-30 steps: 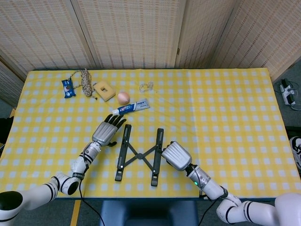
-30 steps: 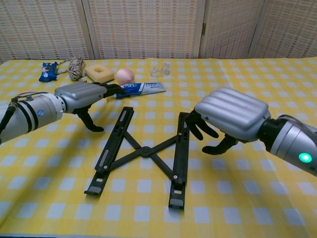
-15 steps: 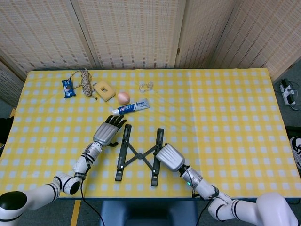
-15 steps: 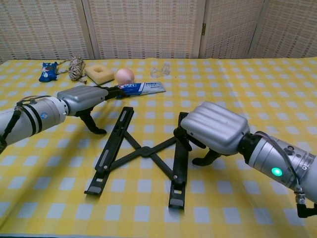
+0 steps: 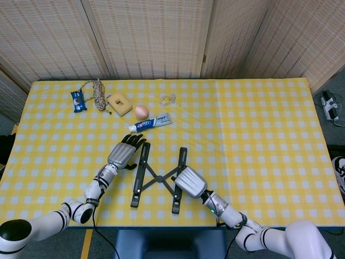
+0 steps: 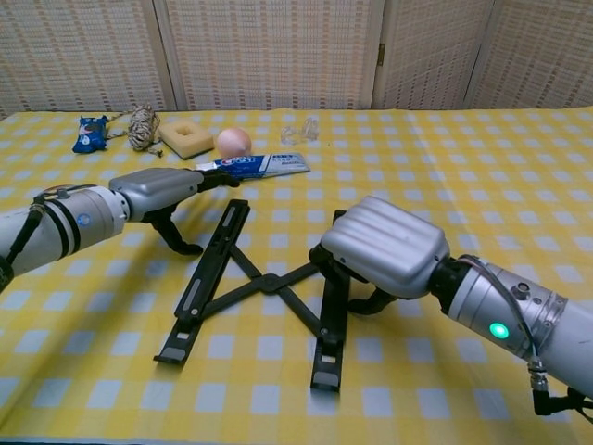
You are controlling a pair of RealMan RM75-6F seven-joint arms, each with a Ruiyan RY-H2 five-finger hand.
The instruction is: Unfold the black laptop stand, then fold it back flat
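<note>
Lying flat, laptop stand [image 6: 264, 283] rails splayed, X-linked.

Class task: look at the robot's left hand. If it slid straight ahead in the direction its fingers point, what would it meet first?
Probably the toothpaste tube. The left hand points up and slightly right across the table, beside the black laptop stand, and the tube lies just beyond its fingertips. Depth is unclear; it might pass over it.

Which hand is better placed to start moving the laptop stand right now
The right hand, probably. It sits directly over the right rail of the laptop stand, fingers curled down around it. The left hand lies beside the left rail, with no clear grip showing.
</note>
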